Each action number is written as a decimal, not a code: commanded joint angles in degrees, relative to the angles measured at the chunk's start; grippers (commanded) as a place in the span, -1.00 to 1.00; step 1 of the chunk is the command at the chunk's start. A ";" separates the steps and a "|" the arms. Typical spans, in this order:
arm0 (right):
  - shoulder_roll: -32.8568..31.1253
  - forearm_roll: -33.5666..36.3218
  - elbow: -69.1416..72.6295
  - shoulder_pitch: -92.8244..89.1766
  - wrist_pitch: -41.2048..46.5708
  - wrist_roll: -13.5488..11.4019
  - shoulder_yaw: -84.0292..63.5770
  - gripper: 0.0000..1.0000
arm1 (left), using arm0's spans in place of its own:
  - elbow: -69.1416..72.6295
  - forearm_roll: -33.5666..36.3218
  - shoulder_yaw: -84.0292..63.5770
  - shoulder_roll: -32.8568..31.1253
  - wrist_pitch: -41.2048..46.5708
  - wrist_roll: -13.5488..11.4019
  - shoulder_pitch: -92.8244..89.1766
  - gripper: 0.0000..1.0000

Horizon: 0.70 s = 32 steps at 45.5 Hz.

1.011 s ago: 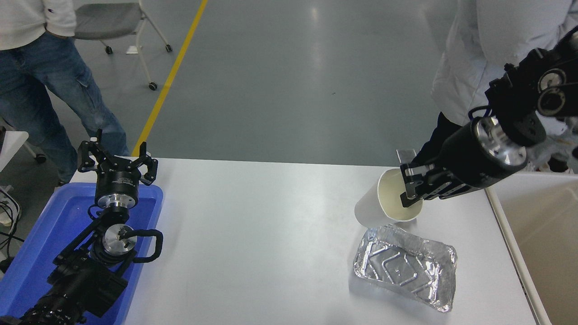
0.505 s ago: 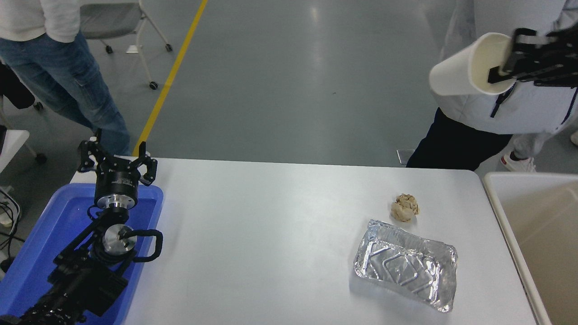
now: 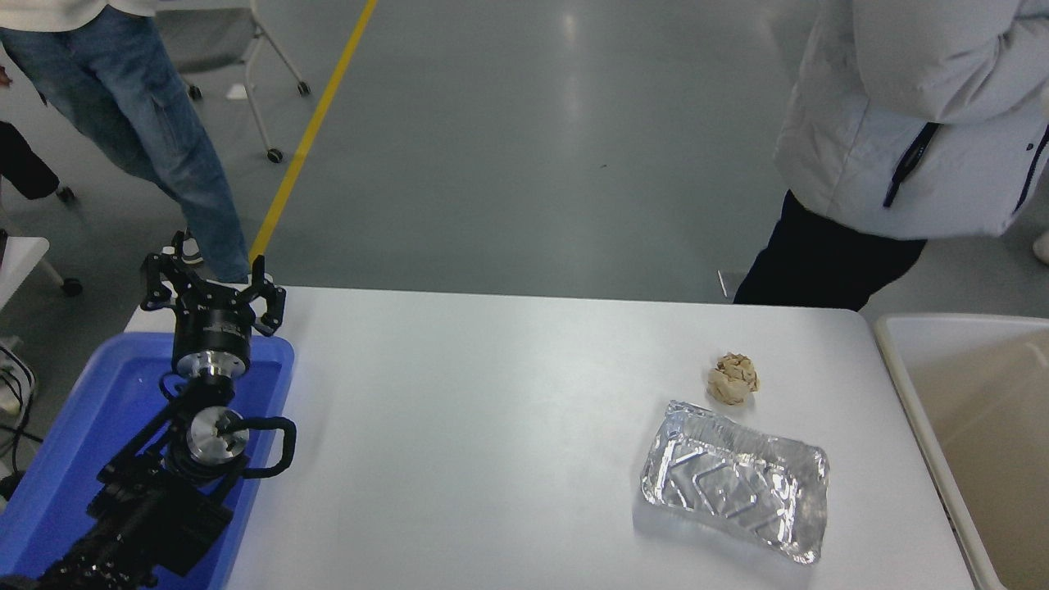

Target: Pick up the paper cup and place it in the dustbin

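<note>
**A:** One gripper is all you are getting in this view right now: the left gripper [image 3: 213, 288], parked over the far end of the blue tray [image 3: 82, 410] at the lower left, its fingers spread and holding nothing. Your right arm is not showing anywhere, so you cannot tell from here whether its claw is pinching or spread.

**B:** And the paper cup?

**A:** You are not seeing it on the white table [image 3: 492, 410] either. What is lying there is a crumpled paper ball [image 3: 733, 378] and, just in front of it, a foil tray [image 3: 735, 481].

**B:** So which way am I steering?

**A:** The dustbin [image 3: 910, 385] is standing off the table's right edge, its long side running along that edge. Everything you need is sitting on the right, well apart from the parked left arm, so I am judging the right arm the nearer one. Where the cup is lying relative to that claw, you cannot say from this view.
</note>
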 commanded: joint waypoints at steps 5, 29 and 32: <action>8.60 10.97 -22.92 -35.63 -9.30 -0.26 24.36 -1.00 | -0.01 0.00 0.00 0.00 0.00 0.00 0.00 0.98; 37.96 16.52 -61.87 -67.28 -3.06 -2.02 47.48 -1.00 | -0.01 0.00 0.00 0.00 0.00 0.00 0.00 0.98; 39.37 16.52 -62.49 -69.04 -1.83 -2.02 49.59 -1.00 | -0.01 0.00 0.00 0.00 0.00 0.00 0.00 0.98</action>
